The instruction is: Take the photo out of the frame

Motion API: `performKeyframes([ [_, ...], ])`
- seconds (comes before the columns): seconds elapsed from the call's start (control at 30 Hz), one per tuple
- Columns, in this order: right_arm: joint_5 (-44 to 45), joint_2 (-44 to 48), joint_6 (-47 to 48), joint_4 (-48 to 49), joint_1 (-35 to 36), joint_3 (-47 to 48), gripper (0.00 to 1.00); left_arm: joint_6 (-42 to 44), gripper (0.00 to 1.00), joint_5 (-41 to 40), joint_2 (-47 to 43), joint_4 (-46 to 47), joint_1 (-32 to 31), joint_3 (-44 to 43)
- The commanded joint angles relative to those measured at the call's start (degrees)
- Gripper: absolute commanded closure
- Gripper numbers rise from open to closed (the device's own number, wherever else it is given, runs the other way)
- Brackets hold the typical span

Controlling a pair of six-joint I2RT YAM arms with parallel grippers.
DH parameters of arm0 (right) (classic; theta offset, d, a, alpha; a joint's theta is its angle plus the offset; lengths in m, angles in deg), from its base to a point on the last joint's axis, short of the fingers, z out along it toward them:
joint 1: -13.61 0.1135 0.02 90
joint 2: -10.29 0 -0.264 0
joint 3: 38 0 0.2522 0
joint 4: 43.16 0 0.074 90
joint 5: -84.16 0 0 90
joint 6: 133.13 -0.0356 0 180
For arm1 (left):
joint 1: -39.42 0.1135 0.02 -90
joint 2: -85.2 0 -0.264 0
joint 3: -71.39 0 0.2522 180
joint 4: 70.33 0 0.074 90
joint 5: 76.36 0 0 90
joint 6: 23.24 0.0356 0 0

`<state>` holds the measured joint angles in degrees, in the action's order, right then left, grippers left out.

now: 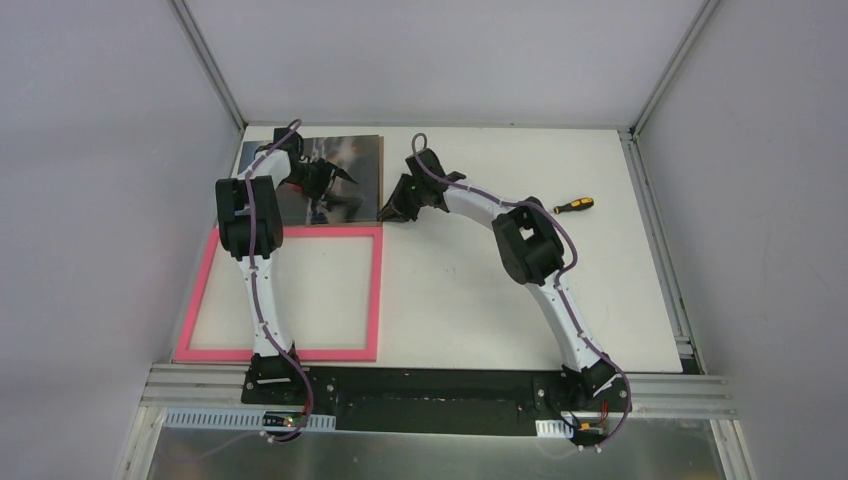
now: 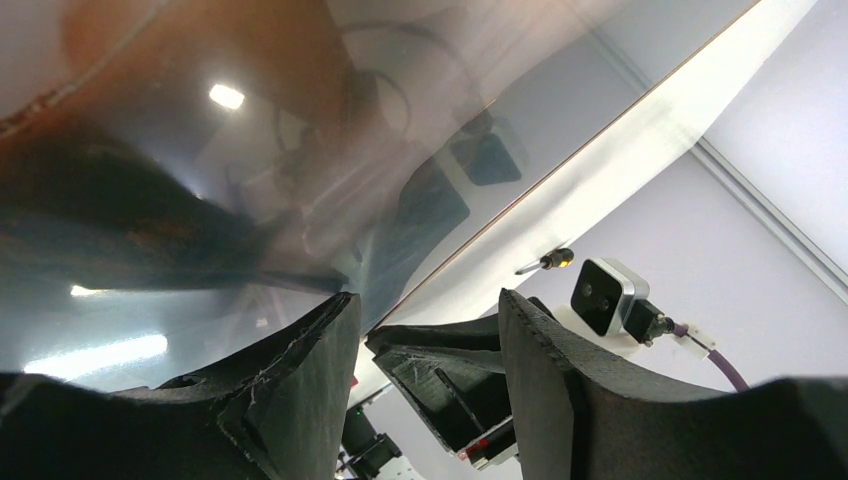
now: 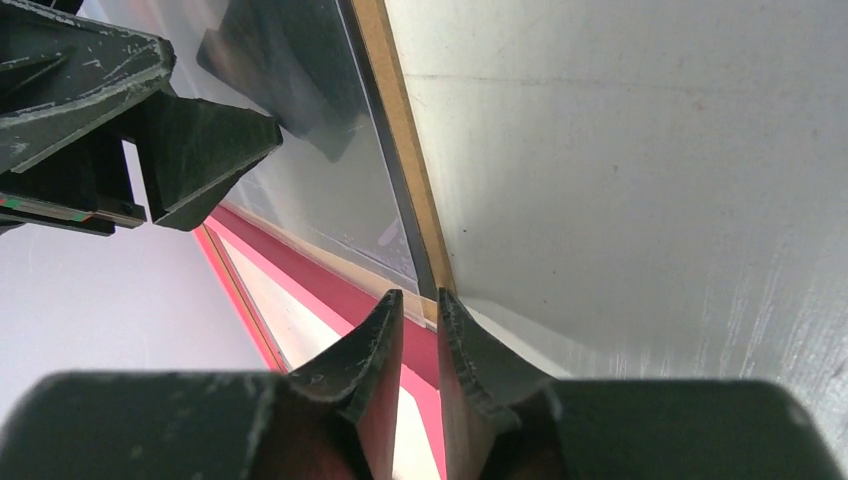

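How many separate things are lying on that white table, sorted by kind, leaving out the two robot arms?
photo: 1
pink frame: 1
screwdriver: 1
Total: 3

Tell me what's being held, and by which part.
The right end effector is at the photo's near right corner but holds nothing; the left end effector holds nothing.
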<state>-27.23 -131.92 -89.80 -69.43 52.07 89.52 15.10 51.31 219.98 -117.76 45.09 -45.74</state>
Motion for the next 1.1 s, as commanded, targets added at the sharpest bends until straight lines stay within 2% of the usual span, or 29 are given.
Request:
performKeyframes([
  [0.0, 0.1, 0.6, -0.8, 1.2, 0.2, -1.4, 0.78, 2.7, 0.44, -9.0, 5.2, -3.2, -0.9, 1.8],
  [0.37, 0.3, -0.7, -0.7, 0.2, 1.0, -0.6, 0.79, 2.6, 0.44, -9.2, 5.3, -3.2, -0.8, 1.8],
  [0.5, 4.3, -1.3, 3.7, -5.4, 2.3, 2.3, 0.76, 2.4, 0.43, -9.1, 5.3, -3.3, -0.8, 1.9],
  [0.67, 13.7, -0.5, 7.1, -13.3, 3.8, 3.6, 0.74, 2.5, 0.43, -9.1, 5.2, -3.3, -0.8, 1.8],
  [0.8, 13.9, 0.0, 7.7, -13.2, 4.1, 3.3, 0.74, 2.7, 0.43, -9.0, 5.2, -3.5, -0.8, 1.7],
  [1.07, 20.9, -2.7, 8.8, -21.0, 6.3, 10.4, 0.72, 2.8, 0.43, -8.9, 5.3, -3.5, -0.7, 1.5],
])
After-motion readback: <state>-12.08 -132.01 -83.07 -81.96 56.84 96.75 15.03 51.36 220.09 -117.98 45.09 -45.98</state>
